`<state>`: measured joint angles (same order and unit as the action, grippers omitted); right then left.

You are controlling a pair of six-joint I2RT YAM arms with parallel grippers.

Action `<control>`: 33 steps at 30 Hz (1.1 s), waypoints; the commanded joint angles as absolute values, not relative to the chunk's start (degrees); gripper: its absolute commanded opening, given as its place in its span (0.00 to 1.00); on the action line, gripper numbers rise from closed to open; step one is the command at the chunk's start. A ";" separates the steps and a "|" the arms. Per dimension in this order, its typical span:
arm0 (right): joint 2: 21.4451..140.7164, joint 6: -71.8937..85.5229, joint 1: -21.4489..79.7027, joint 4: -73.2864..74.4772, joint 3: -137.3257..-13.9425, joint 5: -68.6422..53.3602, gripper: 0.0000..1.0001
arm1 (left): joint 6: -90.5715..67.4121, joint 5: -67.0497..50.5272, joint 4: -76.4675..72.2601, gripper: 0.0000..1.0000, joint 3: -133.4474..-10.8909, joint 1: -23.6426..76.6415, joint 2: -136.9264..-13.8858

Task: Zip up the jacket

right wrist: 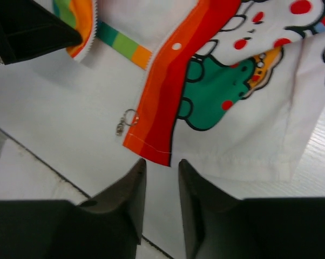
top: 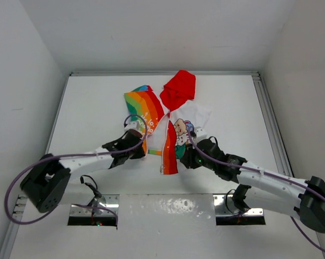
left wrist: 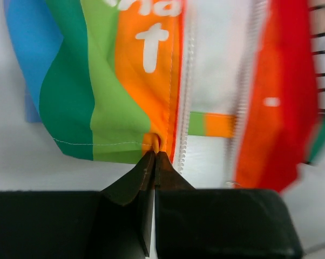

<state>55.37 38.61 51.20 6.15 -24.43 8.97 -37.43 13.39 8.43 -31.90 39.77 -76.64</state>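
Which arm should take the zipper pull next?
Right, probably. The right gripper stands open just short of the jacket's red bottom corner, beside the zipper pull; the left gripper is shut on its orange hem.

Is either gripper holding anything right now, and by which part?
The left gripper pinches the jacket at its bottom hem, beside the zipper teeth. The right gripper holds nothing.

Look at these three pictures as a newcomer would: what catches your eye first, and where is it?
The rainbow-striped child's jacket with its red hood lies unzipped in the middle of the white table. The left gripper pinches the orange hem corner of one front panel; the right gripper stands open just short of the other panel's red corner and the small metal zip pull beside it.
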 commanded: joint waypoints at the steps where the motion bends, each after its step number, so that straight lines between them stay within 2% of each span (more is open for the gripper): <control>1: 57.03 42.17 51.33 -1.48 -28.12 4.05 0.33 | -41.04 8.01 -3.06 0.00 -29.19 39.64 -68.04; 3: 58.09 43.67 51.33 -4.82 -29.35 1.77 0.53 | -42.01 7.30 -6.41 0.00 -27.87 39.73 -63.91; 5: 60.37 46.22 51.42 -9.29 -29.62 0.53 0.57 | -42.71 6.86 -10.27 0.00 -25.07 39.64 -59.88; 11: 67.84 53.61 51.42 -19.15 -32.17 -3.86 0.53 | -42.10 5.45 -14.06 0.00 -21.98 39.64 -54.32; 22: 76.90 69.60 51.42 -34.60 -29.98 -1.33 0.51 | -44.21 4.83 -17.05 0.00 -16.00 39.64 -44.92; 33: 83.49 75.84 51.33 -44.71 -30.16 -4.31 0.43 | -45.44 1.76 -21.53 0.00 -14.24 39.64 -46.49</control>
<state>82.26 72.86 51.20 -37.23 -29.23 -3.11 -44.51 3.16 -16.73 -14.33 39.77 -46.63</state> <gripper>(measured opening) 0.444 0.007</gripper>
